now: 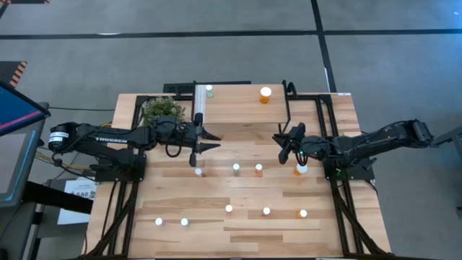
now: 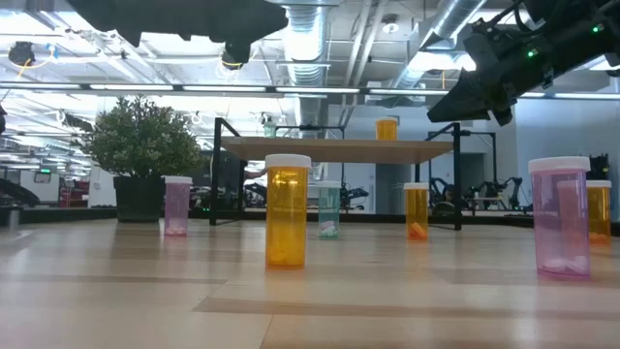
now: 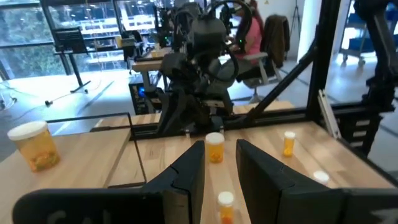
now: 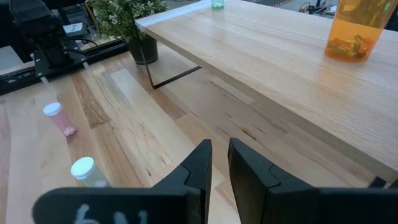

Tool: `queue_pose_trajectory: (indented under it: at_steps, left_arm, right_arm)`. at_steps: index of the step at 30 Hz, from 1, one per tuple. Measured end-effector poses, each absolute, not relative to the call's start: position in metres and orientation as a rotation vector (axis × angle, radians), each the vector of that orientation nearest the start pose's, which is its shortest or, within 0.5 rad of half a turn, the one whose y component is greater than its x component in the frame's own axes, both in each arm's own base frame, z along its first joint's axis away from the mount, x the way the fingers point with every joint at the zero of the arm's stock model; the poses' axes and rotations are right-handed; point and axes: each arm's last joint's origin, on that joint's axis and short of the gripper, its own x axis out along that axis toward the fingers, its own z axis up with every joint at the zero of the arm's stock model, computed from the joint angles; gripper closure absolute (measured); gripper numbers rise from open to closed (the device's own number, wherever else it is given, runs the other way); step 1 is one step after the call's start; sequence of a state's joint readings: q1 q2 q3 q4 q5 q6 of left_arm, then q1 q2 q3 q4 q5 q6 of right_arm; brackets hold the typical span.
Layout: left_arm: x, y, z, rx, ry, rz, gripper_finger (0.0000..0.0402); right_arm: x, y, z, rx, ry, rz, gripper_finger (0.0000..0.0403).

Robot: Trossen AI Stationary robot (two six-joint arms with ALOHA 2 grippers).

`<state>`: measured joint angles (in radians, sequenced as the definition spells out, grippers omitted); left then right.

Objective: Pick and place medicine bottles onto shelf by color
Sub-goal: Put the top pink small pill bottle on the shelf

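The shelf [image 1: 238,108] stands at the table's far side on black legs. On it stand a green medicine bottle [image 1: 209,90] and a larger orange one [image 1: 265,94]. Several white-capped bottles stand upright on the tabletop: a pink one [image 1: 198,172], a green one [image 1: 236,168], orange ones [image 1: 258,169] [image 1: 301,170], and more along the near side [image 1: 229,209]. My left gripper [image 1: 214,140] hovers level by the shelf's near left corner, open and holding nothing. My right gripper [image 1: 280,144] hovers by the near right corner, with only a narrow gap between its fingers [image 4: 220,144] and nothing in it.
A potted plant [image 1: 162,110] stands left of the shelf, close behind my left arm. Black frame bars [image 1: 321,115] run along the table's sides. In the low view, an orange bottle [image 2: 288,211] and a pink one [image 2: 559,218] stand nearest the front edge.
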<state>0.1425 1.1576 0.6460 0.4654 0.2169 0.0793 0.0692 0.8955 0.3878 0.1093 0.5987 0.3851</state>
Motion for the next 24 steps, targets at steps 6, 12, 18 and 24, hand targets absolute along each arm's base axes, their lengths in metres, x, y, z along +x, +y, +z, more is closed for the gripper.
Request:
queue_pose_trajectory:
  at_steps: [6,12,18,24]
  left_arm:
    - [0.252,0.023,0.271,0.009,0.072,-0.114,0.0319]
    - [0.252,0.012,0.263,0.049,0.147,-0.139,0.0319]
    - [0.252,0.012,0.263,0.116,0.144,-0.093,0.0319]
    - [0.252,0.013,0.263,0.136,0.146,-0.09,0.0319]
  right_arm:
    - [0.183,-0.004,0.207,0.239,0.274,-0.587,0.0327]
    - [0.183,-0.004,0.207,0.239,0.274,-0.587,0.0327]
    - [0.183,-0.004,0.207,0.239,0.274,-0.587,0.0327]
    - [0.183,-0.004,0.207,0.239,0.274,-0.587,0.0327]
